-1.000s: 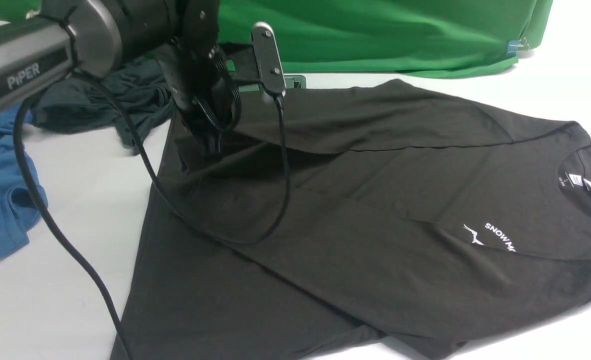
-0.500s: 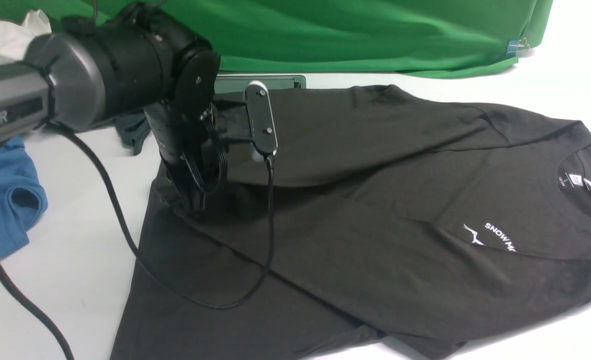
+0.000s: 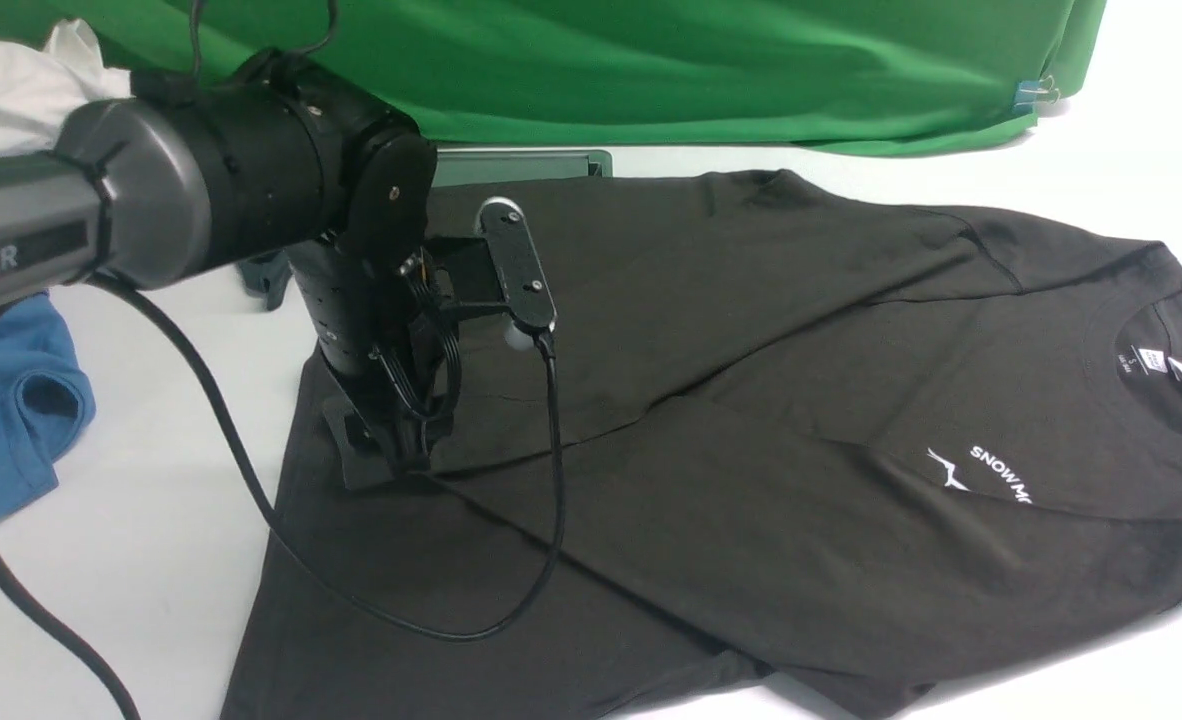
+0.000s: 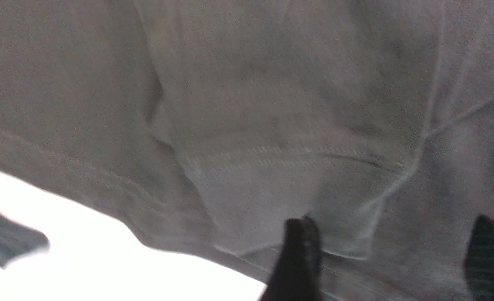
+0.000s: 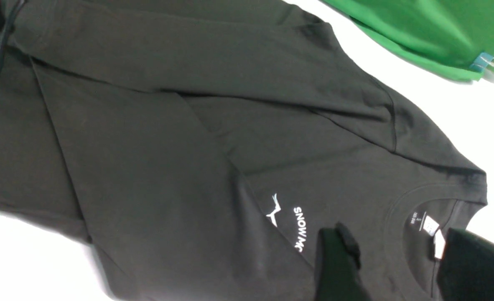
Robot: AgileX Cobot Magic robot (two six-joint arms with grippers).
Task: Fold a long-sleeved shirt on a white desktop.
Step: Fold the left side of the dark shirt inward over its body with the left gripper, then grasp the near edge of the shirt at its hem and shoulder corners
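Front view: the long-sleeved shirt point(image 3: 751, 450) lies along the table point(image 3: 101, 560), collar at right, hem at left under the left claw point(image 3: 386, 465). Left wrist view: that claw's jaws stand apart over a stitched edge. Right wrist view: the right claw point(image 5: 397, 236), apart and empty, hovers by the collar.

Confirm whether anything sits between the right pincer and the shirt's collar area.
Nothing visible does. The right pincer hangs with jaws apart, empty, directly over bare fabric of the long-sleeved shirt beside the neck label. A black cable drapes across the shirt only at the hem end, far from the collar.
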